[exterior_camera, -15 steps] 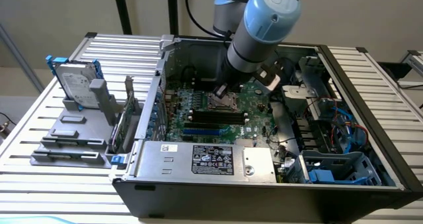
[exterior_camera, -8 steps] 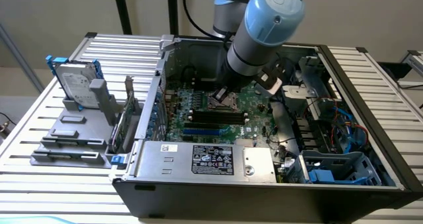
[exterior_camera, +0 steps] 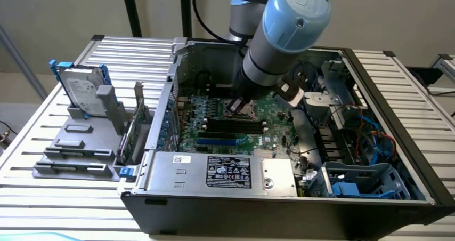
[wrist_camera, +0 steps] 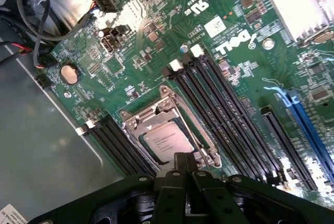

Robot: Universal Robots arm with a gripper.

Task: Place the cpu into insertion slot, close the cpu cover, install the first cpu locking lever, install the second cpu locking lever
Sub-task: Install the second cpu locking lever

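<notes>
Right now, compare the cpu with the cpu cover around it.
The cpu is a solid silvery square with printed text; the cpu cover is a thin open metal frame with a window. The cpu is smaller and sits inside the frame; the cpu cover borders it. Both are silvery metal and lie flat on the green motherboard.

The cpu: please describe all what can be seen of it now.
The cpu is a small flat square chip, its silvery metal face up with faint printed text. It lies flat in the socket on the green motherboard, framed by the silvery metal cpu cover around it. The black shut claw is over its near edge; whether they touch cannot be told.
</notes>
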